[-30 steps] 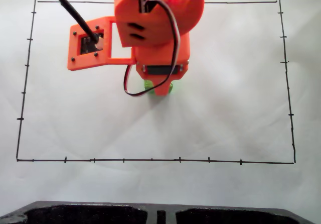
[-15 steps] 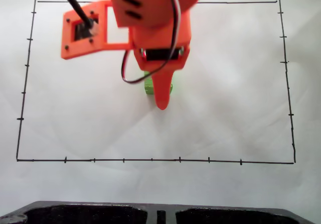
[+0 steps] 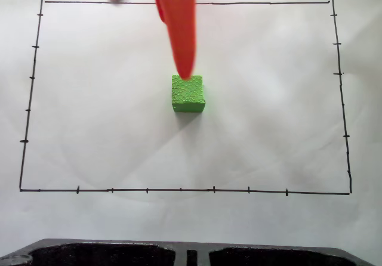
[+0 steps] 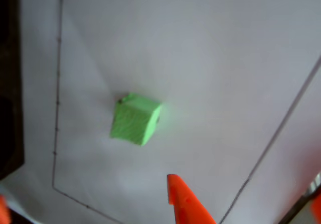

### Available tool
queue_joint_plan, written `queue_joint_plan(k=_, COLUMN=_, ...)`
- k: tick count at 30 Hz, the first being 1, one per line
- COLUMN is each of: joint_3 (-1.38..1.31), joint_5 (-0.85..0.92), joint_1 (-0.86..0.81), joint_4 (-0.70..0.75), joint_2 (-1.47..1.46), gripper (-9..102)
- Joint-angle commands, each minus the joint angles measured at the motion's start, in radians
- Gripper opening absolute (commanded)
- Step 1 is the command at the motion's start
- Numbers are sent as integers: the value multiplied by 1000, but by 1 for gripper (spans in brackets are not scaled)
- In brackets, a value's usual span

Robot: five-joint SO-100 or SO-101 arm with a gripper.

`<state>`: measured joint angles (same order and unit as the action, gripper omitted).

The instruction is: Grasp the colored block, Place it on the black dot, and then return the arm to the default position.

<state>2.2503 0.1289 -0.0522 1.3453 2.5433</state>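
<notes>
Green pebbled colored block (image 3: 188, 93) sits flat, ungripped.

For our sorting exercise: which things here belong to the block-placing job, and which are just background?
Job:
green block, resting on the white sheet
orange pincer, lifted off the block
black dot: cannot be seen

Background:
drawn black border lines
black tray at the fixed view's bottom edge

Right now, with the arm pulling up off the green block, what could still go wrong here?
The green block sits free on the white sheet, and in the fixed view the orange finger overlaps its top edge, so a sideways swing might clip it. No black dot shows around the block, so whether it fully covers the mark cannot be checked.
</notes>
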Motion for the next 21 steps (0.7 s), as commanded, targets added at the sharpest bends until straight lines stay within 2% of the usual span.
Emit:
queue_joint_plan(k=1, joint_3=66, joint_5=26, joint_1=-48, joint_4=3, joint_2=147, gripper=31)
queue_joint_plan(k=14, joint_3=311, joint_5=31, joint_1=-121, joint_4=20, joint_2=485, gripper=1)
queue_joint_plan(k=21, joint_3=472, joint_5=-2, joint_1=-101, joint_4=-61, joint_2=663, gripper=0)
